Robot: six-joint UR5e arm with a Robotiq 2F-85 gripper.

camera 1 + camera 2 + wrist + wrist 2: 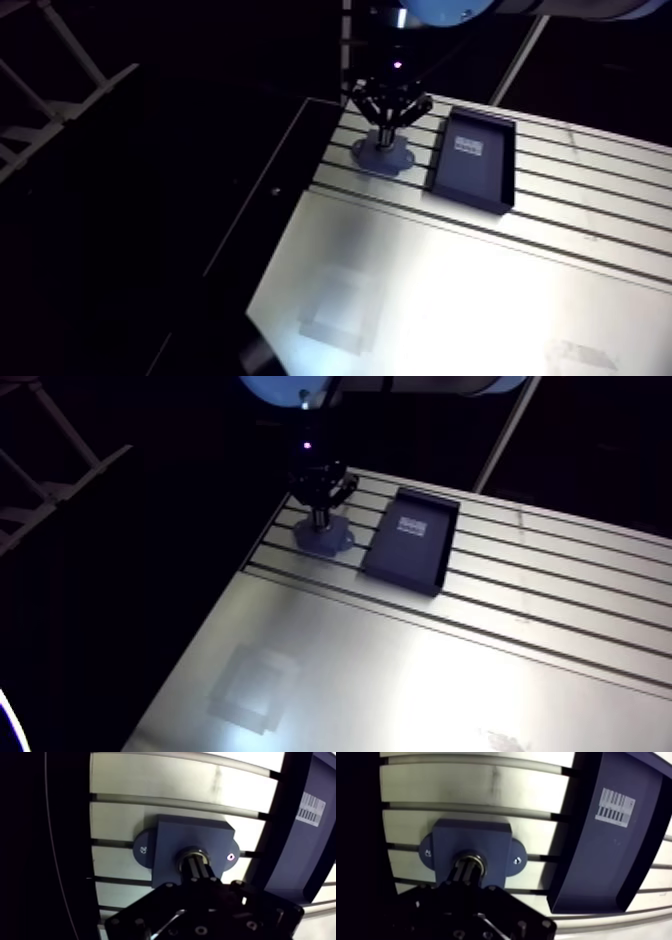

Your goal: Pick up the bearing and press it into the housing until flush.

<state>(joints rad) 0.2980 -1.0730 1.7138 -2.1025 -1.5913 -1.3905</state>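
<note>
Fully closed gripper (197,863) atop bearing (192,850)

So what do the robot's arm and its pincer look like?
The arm has a round, light-blue joint cap. The pincer is black, with thin bars that make a diamond shape and little round screws on its body. A tiny purple light glows just above it.

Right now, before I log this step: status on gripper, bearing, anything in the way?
Gripper shut, tips down on bearing. Bearing sits in housing bore; flush not confirmed. Tray beside housing, apart from it.
</note>
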